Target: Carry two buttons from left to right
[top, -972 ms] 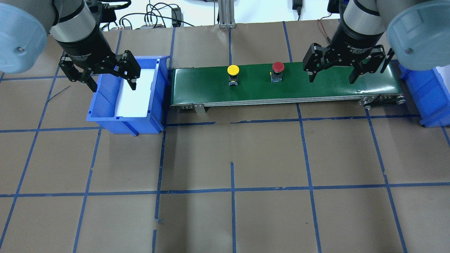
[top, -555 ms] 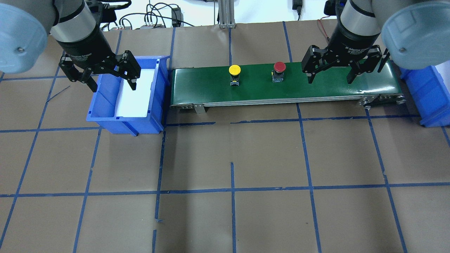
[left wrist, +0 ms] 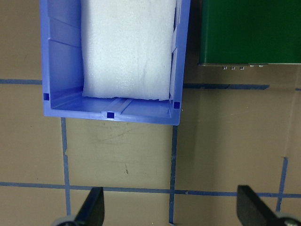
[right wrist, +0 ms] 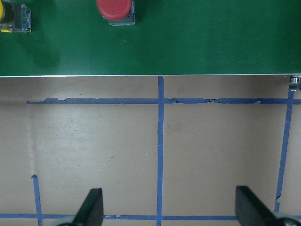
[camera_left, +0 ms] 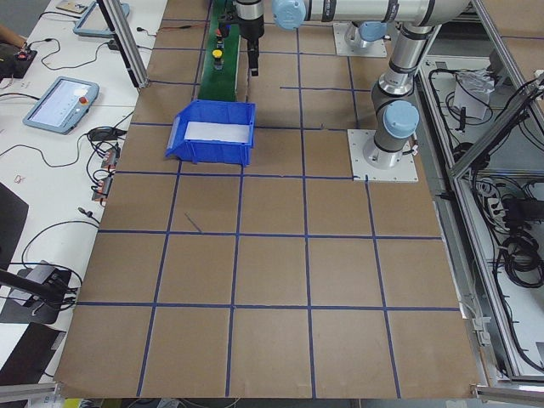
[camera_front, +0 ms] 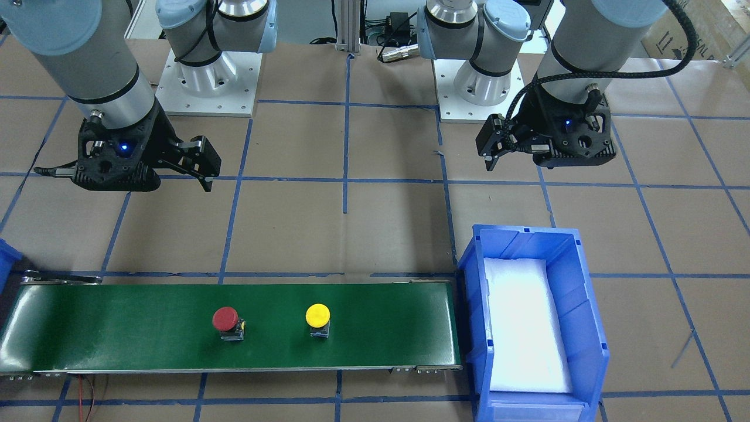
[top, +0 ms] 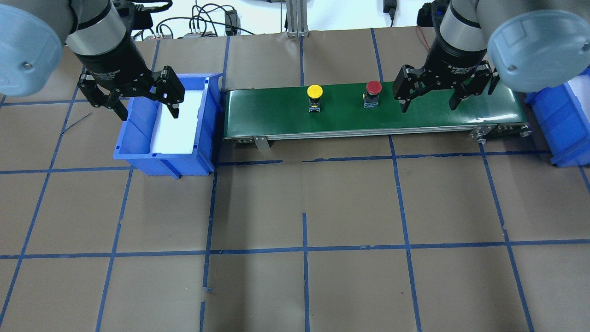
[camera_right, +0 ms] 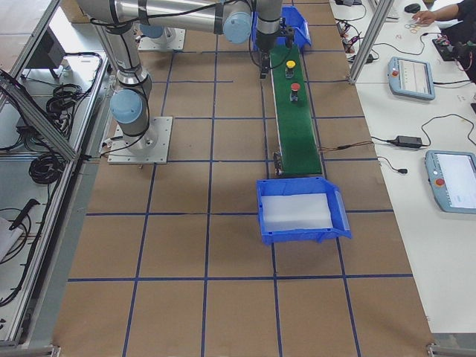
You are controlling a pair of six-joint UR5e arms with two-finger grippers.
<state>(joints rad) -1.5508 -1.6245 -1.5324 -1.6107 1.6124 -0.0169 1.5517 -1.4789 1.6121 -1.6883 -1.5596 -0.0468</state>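
1. We judge the task to be about half done. The left blue bin (top: 161,163) holds nothing but its white foam pad (top: 177,124), so both buttons are out of it.
2. The yellow-capped button (top: 315,92) stands upright on the green conveyor belt (top: 276,115), about a third of the way along it from the left.
3. The red mushroom-capped button (top: 373,87) stands upright to the yellow one's right on the same belt. The two are apart, with bare belt between them.
4. The right blue bin (camera_right: 268,223), at the belt's right end, shows only its white pad in the side view. We therefore count neither button as delivered.
5. The left gripper (top: 148,113) hangs near the left bin with its fingers spread wide and nothing between them. We judge its share of the work finished.
6. The right gripper (top: 429,107) is raised near the right part of the belt, just to the right of the red button in the overhead view. Its fingers are spread wide and it carries nothing. Its wrist view shows both fingertips (right wrist: 94,207) over bare table, with the red button at the top edge.
7. Three things are left, as we read it:
   - the red button must reach the right gripper and be picked up;
   - that button must go into the right bin;
   - the yellow button must follow the same way.
8. We cannot tell from these views whether the belt is running.
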